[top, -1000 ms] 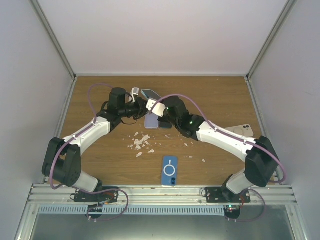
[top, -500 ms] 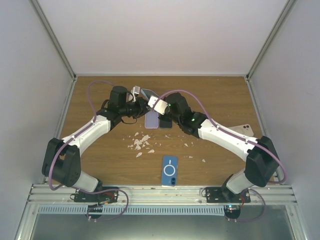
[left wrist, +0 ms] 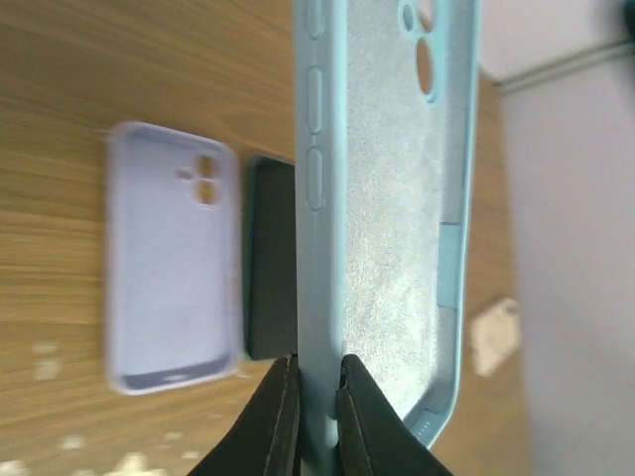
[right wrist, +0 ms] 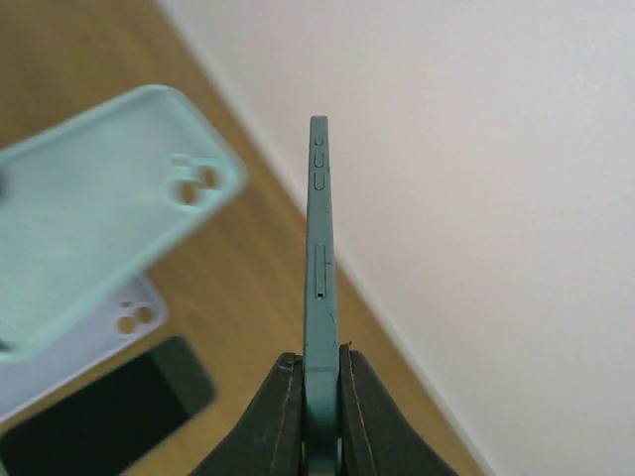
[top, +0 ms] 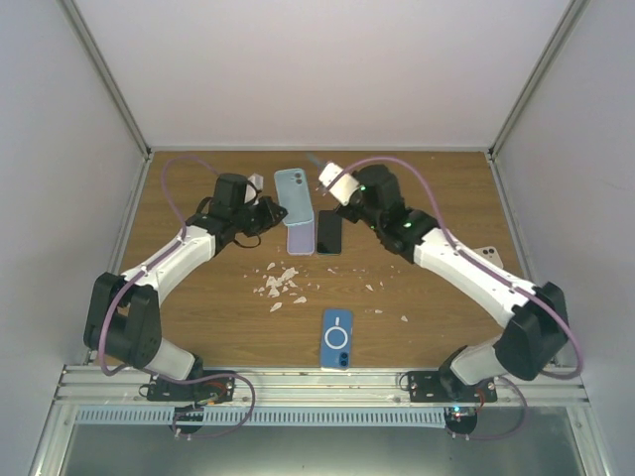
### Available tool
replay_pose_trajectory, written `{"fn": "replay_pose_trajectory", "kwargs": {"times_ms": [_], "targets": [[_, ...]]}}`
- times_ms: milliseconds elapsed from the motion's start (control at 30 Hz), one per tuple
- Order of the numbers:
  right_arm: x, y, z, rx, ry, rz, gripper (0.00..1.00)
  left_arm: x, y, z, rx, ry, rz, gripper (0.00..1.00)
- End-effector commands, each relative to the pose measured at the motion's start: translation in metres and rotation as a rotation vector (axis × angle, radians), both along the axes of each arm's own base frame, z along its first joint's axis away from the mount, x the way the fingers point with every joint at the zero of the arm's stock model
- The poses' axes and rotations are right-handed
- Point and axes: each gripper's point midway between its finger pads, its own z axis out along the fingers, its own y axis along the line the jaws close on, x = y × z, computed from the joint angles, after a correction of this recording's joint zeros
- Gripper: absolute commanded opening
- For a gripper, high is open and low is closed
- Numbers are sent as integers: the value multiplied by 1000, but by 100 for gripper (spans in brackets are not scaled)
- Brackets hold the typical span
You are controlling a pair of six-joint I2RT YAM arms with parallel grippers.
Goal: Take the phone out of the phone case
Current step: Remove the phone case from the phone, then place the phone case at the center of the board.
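Pinching phone case [left wrist: 397, 198] in left hand [left wrist: 316, 372], phone [right wrist: 319, 248] in right hand [right wrist: 317, 367], held apart.

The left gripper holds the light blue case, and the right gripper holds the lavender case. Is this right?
No. The left gripper does hold the light blue case, but the right gripper holds a dark green phone; the lavender case lies on the table. The right wrist view shows this.
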Motion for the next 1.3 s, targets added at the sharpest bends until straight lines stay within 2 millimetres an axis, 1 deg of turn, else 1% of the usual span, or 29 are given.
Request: {"fn": "replay_pose_trajectory", "kwargs": {"times_ms": [0, 167, 333, 567, 700, 833, 1067, 1267], "targets": [[6, -39, 68, 136, -102, -118, 1, 11, 36, -13, 194, -69, 82, 0], [5, -48, 70, 146, -102, -127, 1, 14, 32, 5, 183, -137, 37, 0], [3, -55, 68, 143, -103, -130, 1, 15, 34, 16, 198, -192, -1, 0], [2, -71, 61, 134, -94, -148, 0, 8, 39, 20, 223, -234, -102, 0], [4, -80, 61, 140, -88, -165, 0, 4, 45, 23, 216, -240, -138, 0], [5, -86, 61, 145, -85, -175, 1, 0, 52, 21, 216, -231, -164, 0], [7, -94, 62, 156, -78, -190, 0, -2, 74, 15, 226, -227, -142, 0], [11, -104, 64, 179, -68, -207, 1, -2, 88, -8, 219, -178, -114, 0]]}}
